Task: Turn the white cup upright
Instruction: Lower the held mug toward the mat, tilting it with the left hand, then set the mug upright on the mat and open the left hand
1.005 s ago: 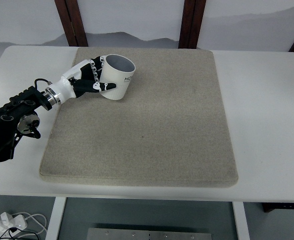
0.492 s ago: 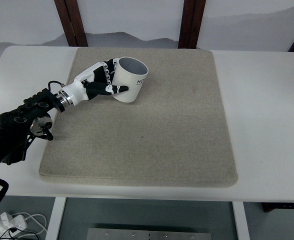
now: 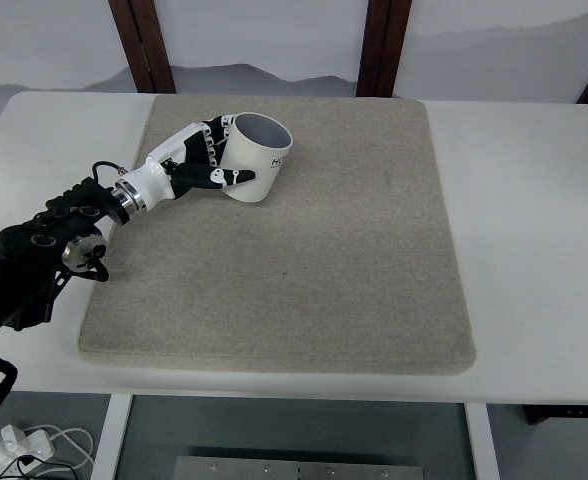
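Left hand (image 3: 199, 160) closed around white cup (image 3: 254, 160): thumb across near wall, other fingers wrapped over far side. Cup gripped by left flank, tilted, open mouth facing up and away, grey interior visible, rim unbroken. Smooth white wall, dark lettering on right side, partly legible only. Base at or just above beige felt mat (image 3: 304, 260), contact not determinable. Cup located over mat's far-left portion. Mat flat on white table (image 3: 524, 220). Black forearm entering from left edge.
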Robot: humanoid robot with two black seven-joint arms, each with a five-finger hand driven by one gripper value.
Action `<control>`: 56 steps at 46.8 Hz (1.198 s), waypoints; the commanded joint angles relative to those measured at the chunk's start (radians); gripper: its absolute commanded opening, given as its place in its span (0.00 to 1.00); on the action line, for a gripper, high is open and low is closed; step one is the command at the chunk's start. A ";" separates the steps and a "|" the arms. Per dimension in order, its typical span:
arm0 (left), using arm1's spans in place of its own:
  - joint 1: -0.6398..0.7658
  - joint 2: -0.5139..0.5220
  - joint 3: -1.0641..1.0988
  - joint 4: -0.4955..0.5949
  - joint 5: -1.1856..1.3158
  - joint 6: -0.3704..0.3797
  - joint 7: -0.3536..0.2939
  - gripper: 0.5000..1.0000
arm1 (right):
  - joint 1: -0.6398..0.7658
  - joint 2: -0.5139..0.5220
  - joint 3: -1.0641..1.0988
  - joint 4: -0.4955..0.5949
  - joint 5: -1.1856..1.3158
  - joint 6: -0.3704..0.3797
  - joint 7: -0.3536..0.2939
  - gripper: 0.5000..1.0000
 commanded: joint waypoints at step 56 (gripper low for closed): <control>-0.024 0.030 -0.069 -0.071 -0.028 -0.041 0.000 0.99 | 0.000 0.000 0.000 0.000 0.000 0.000 0.000 0.90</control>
